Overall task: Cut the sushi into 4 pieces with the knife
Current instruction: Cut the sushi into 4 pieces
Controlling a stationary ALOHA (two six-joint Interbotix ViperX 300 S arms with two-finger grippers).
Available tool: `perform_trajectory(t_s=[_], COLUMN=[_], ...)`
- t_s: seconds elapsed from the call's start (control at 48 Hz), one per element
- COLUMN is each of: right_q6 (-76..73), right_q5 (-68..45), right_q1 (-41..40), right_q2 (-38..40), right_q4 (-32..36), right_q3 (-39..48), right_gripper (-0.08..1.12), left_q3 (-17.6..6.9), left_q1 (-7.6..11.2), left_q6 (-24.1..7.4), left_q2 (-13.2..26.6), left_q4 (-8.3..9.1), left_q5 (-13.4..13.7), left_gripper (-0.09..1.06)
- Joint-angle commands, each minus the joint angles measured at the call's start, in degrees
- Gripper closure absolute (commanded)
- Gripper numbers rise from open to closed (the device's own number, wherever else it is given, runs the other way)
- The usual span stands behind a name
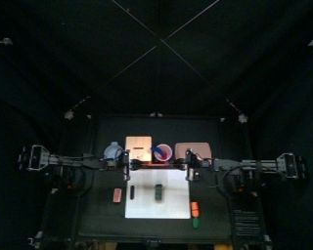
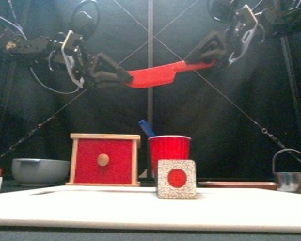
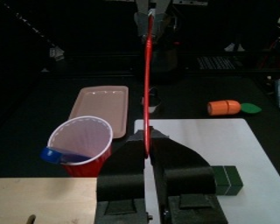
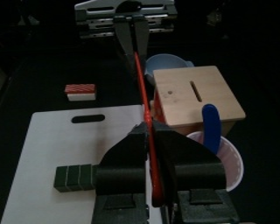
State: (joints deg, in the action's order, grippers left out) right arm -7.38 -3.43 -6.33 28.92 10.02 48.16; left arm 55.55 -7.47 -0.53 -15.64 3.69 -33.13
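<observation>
The red knife [image 2: 157,73] hangs high above the table, gripped at both ends. My left gripper [image 2: 113,77] is shut on its left end and my right gripper [image 2: 206,56] is shut on its right end. In the left wrist view the blade [image 3: 147,70] runs edge-on from my left gripper [image 3: 147,140] to the other arm. The right wrist view shows the knife [image 4: 140,87] leaving my right gripper [image 4: 143,136]. Below it, the dark green sushi roll [image 1: 159,191] lies whole on the white cutting board [image 1: 144,207]. Its speckled end with a red centre [image 2: 179,179] faces front.
Behind the board stand a wooden box [image 2: 105,160] with a red drawer front, a red cup [image 2: 169,151] holding a blue knife [image 2: 147,127], a pink tray [image 1: 192,150] and a blue-grey bowl [image 2: 40,170]. A red toy [image 1: 117,195] and an orange toy [image 1: 196,208] flank the board. A metal pot [image 2: 289,174] stands right.
</observation>
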Motion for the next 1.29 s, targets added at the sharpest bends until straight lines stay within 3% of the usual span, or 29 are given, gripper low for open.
perform_trajectory(t_s=[0.021, 0.104, 0.333, 0.542, 0.792, 1.125, 1.292], right_q6=[0.0, 0.0, 0.0, 0.0, 0.0, -0.1, -0.1], right_q5=[-0.7, -0.7, -0.7, -0.7, -0.7, -1.0, -1.1], right_q1=[0.3, 0.4, 2.3, 3.6, 5.7, 7.6, 8.1], right_q2=[-1.1, -2.5, -6.3, -9.8, -12.0, -12.4, -14.5], right_q4=[-1.1, -1.1, -1.4, -2.5, -4.2, -5.2, -6.2], right_q3=[-0.4, 0.0, 1.5, 2.2, 1.8, 1.3, 1.1], right_gripper=[0.79, 0.79, 0.79, 0.79, 0.79, 0.79, 0.79], left_q3=[-0.1, 0.6, 0.6, 0.5, 1.0, 2.8, 2.5], left_q1=[-0.53, -0.26, 1.93, 3.96, 6.59, 10.37, 11.51], left_q6=[0.2, 0.2, 0.2, 0.4, 0.6, 0.8, 0.9], left_q2=[1.0, 2.5, 8.0, 11.9, 13.6, 14.7, 16.9], left_q4=[1.41, 2.46, 2.81, 2.72, 2.64, -1.14, -3.08], left_q5=[-4.9, -7.6, -11.7, -13.4, -14.2, -14.2, -14.2], left_gripper=[0.71, 0.71, 0.71, 0.71, 0.71, 0.72, 0.72])
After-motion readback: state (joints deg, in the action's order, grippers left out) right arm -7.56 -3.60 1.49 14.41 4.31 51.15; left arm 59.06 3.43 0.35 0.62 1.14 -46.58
